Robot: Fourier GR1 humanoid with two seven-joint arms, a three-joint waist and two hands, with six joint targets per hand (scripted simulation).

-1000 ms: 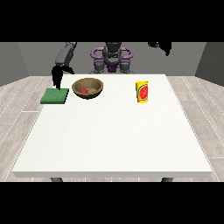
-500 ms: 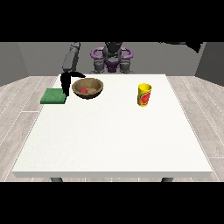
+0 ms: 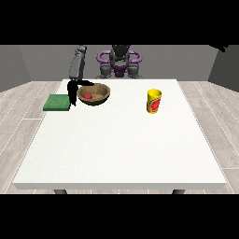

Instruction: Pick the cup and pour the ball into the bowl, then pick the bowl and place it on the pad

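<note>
A brown bowl (image 3: 94, 93) stands at the table's far left with a red ball (image 3: 87, 96) inside it. Just left of it lies the green pad (image 3: 57, 102). The hand at the view's left (image 3: 73, 92) hangs between pad and bowl, fingers pointing straight down by the bowl's left rim and the thumb reaching out over the rim. The yellow cup (image 3: 154, 101) stands upright to the right, with no hand near it. Only a dark tip of the hand at the view's right (image 3: 223, 46) shows, raised at the picture's upper right edge.
The white table (image 3: 121, 149) stretches wide towards the camera. The robot's purple and grey torso (image 3: 119, 60) stands behind the far edge. Wooden floor surrounds the table.
The hand at the view's left has come from above the pad rightwards and down to the bowl's rim. The other hand has swung away to the upper right edge.
</note>
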